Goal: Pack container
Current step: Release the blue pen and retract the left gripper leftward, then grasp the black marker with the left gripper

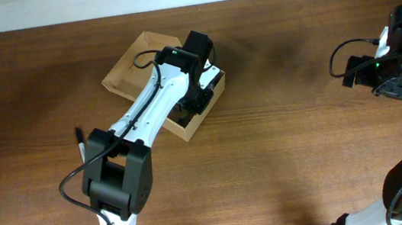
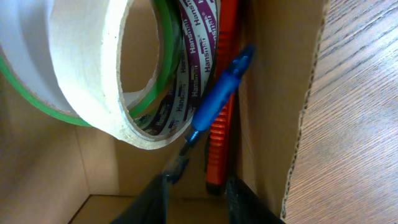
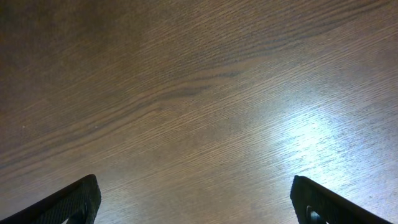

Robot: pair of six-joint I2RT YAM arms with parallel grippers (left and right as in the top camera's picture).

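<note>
The tan cardboard container [image 1: 136, 65] lies at the table's back left with its flap lid open. My left gripper [image 1: 197, 102] reaches down into it. In the left wrist view the container's wall [image 2: 273, 93] encloses a cream tape roll [image 2: 93, 74], a printed tape roll [image 2: 189, 68], a blue pen [image 2: 217, 93] and an orange-red tool [image 2: 221, 149]. My left gripper [image 2: 198, 190] is partly open with nothing between its fingers; the pen's tip is just above the left finger. My right gripper [image 1: 392, 89] is wide open and empty over bare table [image 3: 196, 199].
A black pen [image 1: 81, 146] lies on the wooden table left of the left arm's large black joint. The right arm stands at the table's far right edge, far from the container.
</note>
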